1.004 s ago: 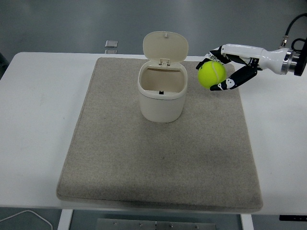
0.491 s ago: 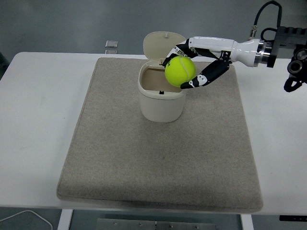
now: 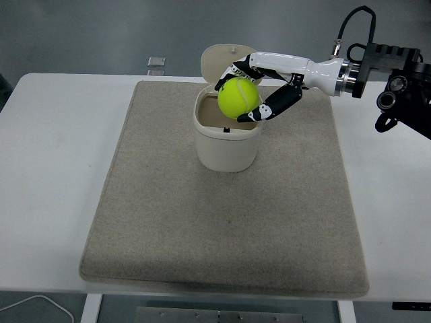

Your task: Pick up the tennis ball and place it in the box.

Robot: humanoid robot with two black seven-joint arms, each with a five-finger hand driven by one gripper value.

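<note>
A white bench (image 3: 54, 134) is carrying a rectangular grey-beige fabric mat (image 3: 222, 222), which is giving the work a soft, non-rolling surface. A thin white cable (image 3: 40, 306) is trailing off the near left corner. A small grey rectangular object (image 3: 156, 62) is lying at the far edge, well apart from the work; no marking is legible on it.

Near the mat's far centre, a cream plastic box with a hinged flip lid (image 3: 227, 138) is standing upright, lid tilted back so the mouth is staying clear.

The yellow-green felt tennis ball (image 3: 238, 98) is hanging just over that mouth, toward its right rim. The right robot hand (image 3: 259, 87) is pinching it between fingers above and thumb below, presumably for release into the box. No brand print is readable anywhere.
</note>
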